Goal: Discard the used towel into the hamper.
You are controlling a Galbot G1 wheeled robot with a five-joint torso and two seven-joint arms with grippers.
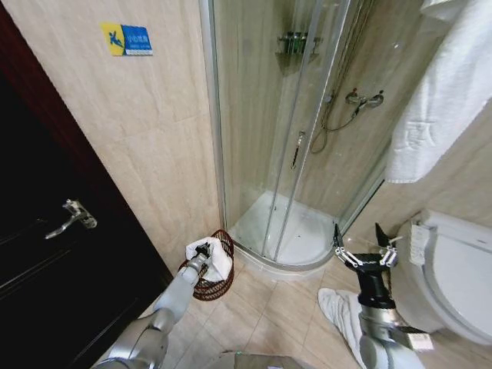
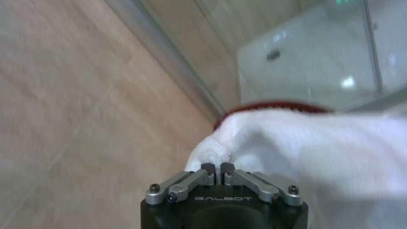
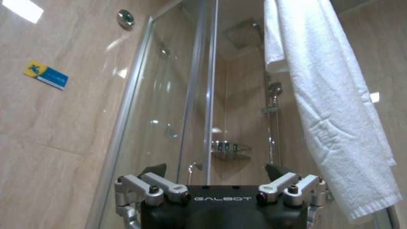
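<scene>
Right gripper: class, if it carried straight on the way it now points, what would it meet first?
The right gripper, open, points at the glass shower door. The hanging towel lies off to one side, so the door is probably met first, though depth is unclear.

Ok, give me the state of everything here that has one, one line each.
Left gripper: shut on the used towel.
Used towel: bunched, lying in the hamper's mouth.
Hamper: upright on the floor.
Right gripper: open, holding nothing, raised near the toilet.
Shower door: closed.
Hanging towel: draped on the wall.
</scene>
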